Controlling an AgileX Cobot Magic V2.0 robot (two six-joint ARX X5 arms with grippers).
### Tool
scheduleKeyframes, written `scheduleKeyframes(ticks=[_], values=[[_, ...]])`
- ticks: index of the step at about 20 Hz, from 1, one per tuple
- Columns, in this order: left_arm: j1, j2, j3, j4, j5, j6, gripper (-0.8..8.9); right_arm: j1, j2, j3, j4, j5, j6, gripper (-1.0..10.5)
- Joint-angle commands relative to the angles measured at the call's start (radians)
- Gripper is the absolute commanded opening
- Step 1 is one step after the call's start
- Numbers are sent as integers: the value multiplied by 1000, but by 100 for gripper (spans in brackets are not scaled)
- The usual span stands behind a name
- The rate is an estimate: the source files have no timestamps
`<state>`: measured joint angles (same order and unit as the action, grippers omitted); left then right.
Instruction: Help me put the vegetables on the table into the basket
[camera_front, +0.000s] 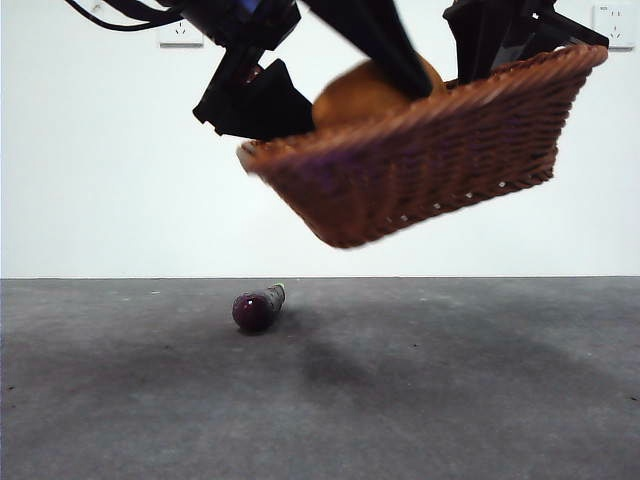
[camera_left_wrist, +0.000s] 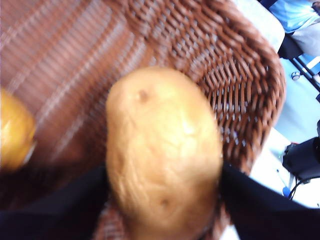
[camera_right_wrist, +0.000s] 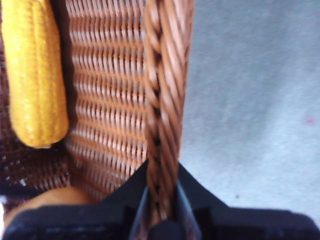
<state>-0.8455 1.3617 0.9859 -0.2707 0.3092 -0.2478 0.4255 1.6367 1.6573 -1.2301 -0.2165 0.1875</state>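
holding corn (camera_right_wrist: 34, 75) inside, tilted airborne basket (camera_front: 440, 165) rim-pinched by right gripper (camera_right_wrist: 162, 200); left gripper (camera_left_wrist: 162, 210) releasing potato (camera_left_wrist: 162, 150) above it

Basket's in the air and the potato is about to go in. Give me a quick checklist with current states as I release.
1. Right gripper clamped on the basket rim: ok.
2. Left gripper releasing the potato: ok, jaws opening.
3. Potato over the basket's inside, not past the rim: ok in the left wrist view.
4. Corn already inside: ok.
5. Basket level: not ok, tilted in the front view.
6. Eggplant collected: not ok, lying on the table.
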Motion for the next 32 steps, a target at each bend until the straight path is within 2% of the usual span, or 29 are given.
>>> scheduleKeyframes(ticks=[1,3,5,9,10,11,14,17,20,24,28,32], values=[[-3,8,10,0,3,14,476,1,-3,-2,2,-19,10,-11],[-3,8,56,-54,-15,37,476,0,-3,-2,-8,-18,-8,-11],[-3,8,147,-170,-90,77,470,-2,-3,-2,-5,-9,-10,-11],[8,8,385,-405,-463,155,470,-57,-3,-2,-4,4,-35,-11],[19,8,431,-450,-521,162,470,-79,-3,-2,-4,3,-39,-11],[36,8,466,-483,-536,164,471,-104,-3,-2,-6,4,-46,-11],[129,14,491,-500,-502,172,470,-180,-3,-2,-10,2,-62,-11],[264,82,491,-513,-355,171,470,-250,-3,-2,-18,-13,-90,-11],[354,212,491,-505,-299,174,470,-286,-3,-2,-39,-19,-116,-11],[401,410,539,-462,-218,174,470,-303,-3,-2,-50,-19,-139,-11],[402,608,681,-522,-204,174,470,-303,-3,-2,-50,-19,-140,-11],[402,705,739,-526,-206,162,469,-303,-3,-2,-56,-19,-141,-11]])
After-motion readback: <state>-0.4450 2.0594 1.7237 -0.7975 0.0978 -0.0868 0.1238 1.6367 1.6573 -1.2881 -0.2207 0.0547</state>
